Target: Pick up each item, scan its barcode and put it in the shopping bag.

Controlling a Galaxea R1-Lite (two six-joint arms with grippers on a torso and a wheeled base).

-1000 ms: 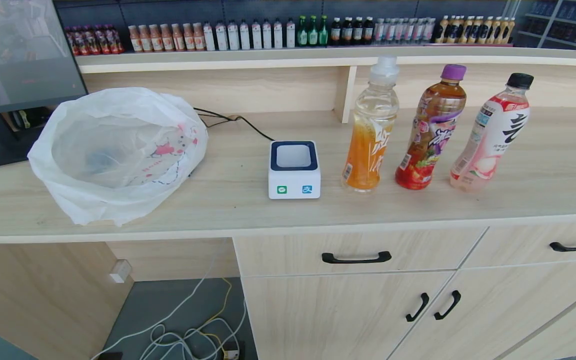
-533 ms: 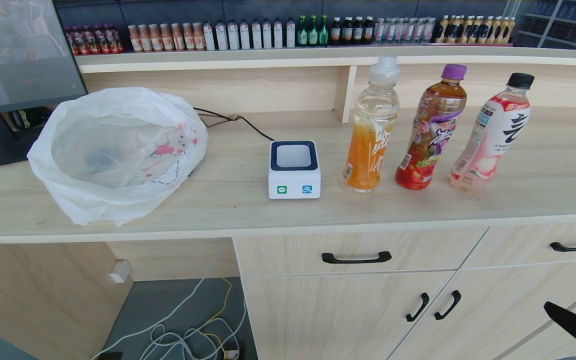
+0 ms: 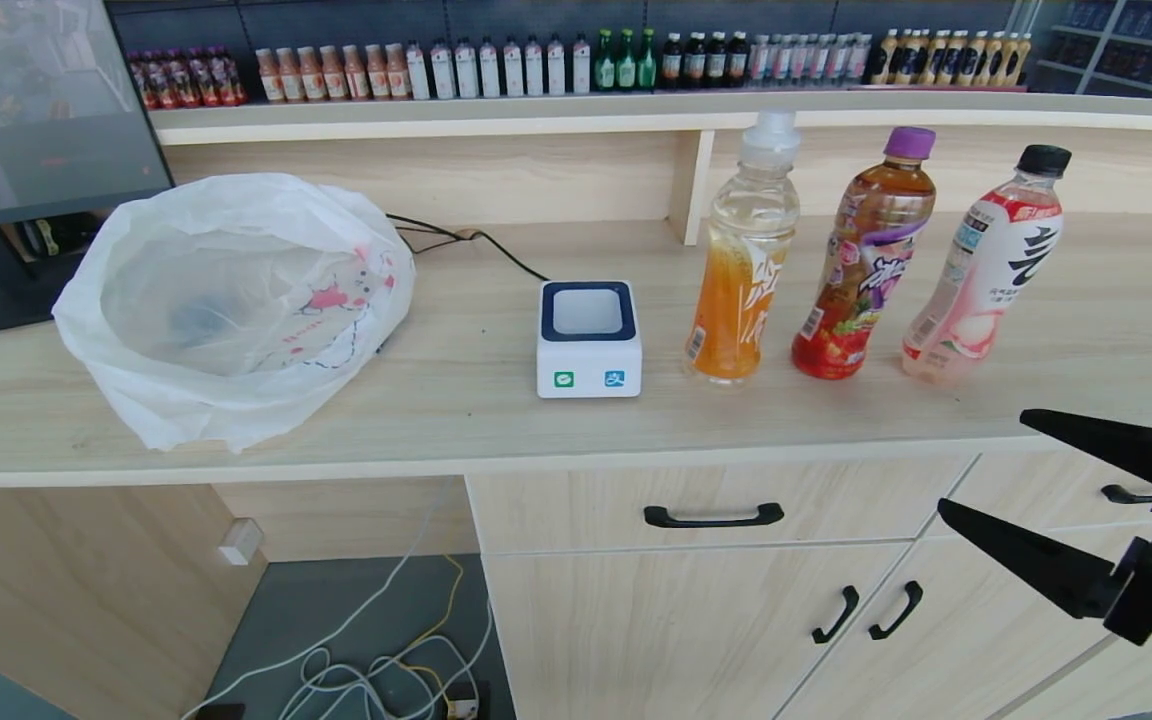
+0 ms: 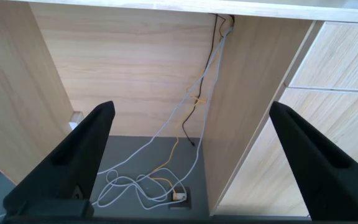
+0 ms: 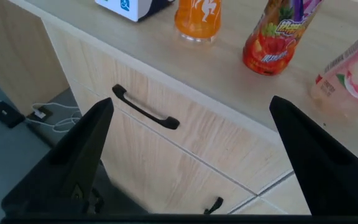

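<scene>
**Three bottles on the tabletop, both grippers wide and holding nothing**

Three plastic drink bottles stand upright in a row on the light wooden tabletop (image 3: 496, 410). They are an orange-drink bottle with a clear cap (image 3: 741, 270), a red-labelled tea bottle with a purple cap (image 3: 866, 270) and a pale pink bottle with a black cap (image 3: 981, 280). They stand near one another without touching.

Just beside the orange-drink bottle, on its left, sits a small white cube scanner with a dark blue rim around its top window (image 3: 588, 340). Well to the left of the scanner lies a thin white plastic shopping bag (image 3: 236, 300), its mouth gaping upward.

The right gripper (image 3: 983, 462) hangs in front of the cabinet, at about tabletop height and nearest the pale pink bottle. Its black jaws are spread wide with nothing between them. From the right wrist view, a black drawer handle (image 5: 145, 109) lies between the jaws, with the three bottles beyond on the tabletop.

The left gripper (image 4: 191, 107) is lower, its jaws also spread wide and holding nothing. It faces the open recess under the tabletop, where loose cables (image 4: 160, 180) trail down to the floor.
</scene>
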